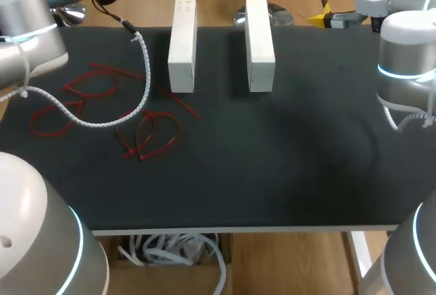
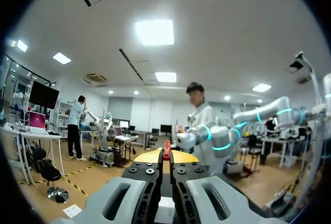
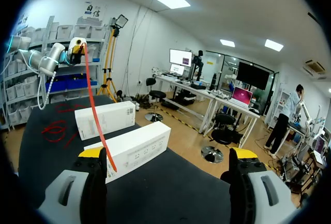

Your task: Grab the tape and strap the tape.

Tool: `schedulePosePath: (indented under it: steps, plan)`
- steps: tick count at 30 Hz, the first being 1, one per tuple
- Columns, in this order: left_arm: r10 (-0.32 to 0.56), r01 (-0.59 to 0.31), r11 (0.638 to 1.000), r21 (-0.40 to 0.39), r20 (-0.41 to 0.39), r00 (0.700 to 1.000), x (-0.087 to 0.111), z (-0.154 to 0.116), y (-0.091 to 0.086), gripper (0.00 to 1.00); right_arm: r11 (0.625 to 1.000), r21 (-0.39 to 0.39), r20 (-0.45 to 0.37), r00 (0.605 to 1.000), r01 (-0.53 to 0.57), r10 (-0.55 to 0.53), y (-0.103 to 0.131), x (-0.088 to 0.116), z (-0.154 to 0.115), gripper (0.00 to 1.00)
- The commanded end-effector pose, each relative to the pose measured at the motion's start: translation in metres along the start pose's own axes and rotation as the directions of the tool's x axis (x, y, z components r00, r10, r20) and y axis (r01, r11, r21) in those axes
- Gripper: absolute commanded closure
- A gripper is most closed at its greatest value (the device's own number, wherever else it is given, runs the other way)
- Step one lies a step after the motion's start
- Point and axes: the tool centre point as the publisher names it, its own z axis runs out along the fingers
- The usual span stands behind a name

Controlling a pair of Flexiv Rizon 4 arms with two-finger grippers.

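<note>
- Two white boxes (image 1: 182,46) stand near the far edge of the dark desk (image 1: 272,165), with a gap between them.
- Left gripper (image 2: 166,155) points out over the room, fingers pressed together, pinching a red tape (image 2: 166,150) between the yellow tips.
- From the right wrist, that tape stretches long from the left gripper toward the right gripper (image 3: 168,154), whose fingers are spread wide.
- More red tapes (image 1: 155,149) lie looped on the desk's left part, and a white coiled cable (image 1: 144,70) crosses them.
</note>
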Motion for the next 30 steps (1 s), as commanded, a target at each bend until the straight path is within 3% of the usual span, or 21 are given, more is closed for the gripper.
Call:
schedulePosePath:
  steps: [1,7,30]
  plan:
    - [0.037,-0.037,0.999,0.016,0.015,0.999,0.004,0.005,0.001,1.00,1.000,0.000,0.000,1.000,0.000,0.000,0.000,0.000,0.000,0.00]
    - [0.107,-0.108,0.993,0.054,0.004,0.994,0.006,0.012,-0.003,1.00,1.000,0.000,0.000,1.000,0.000,0.000,0.000,0.000,0.000,0.00]
    - [0.111,-0.109,0.992,0.057,-0.047,0.993,0.010,0.021,-0.002,1.00,1.000,0.000,0.000,1.000,0.000,0.000,0.000,0.000,0.000,0.00]
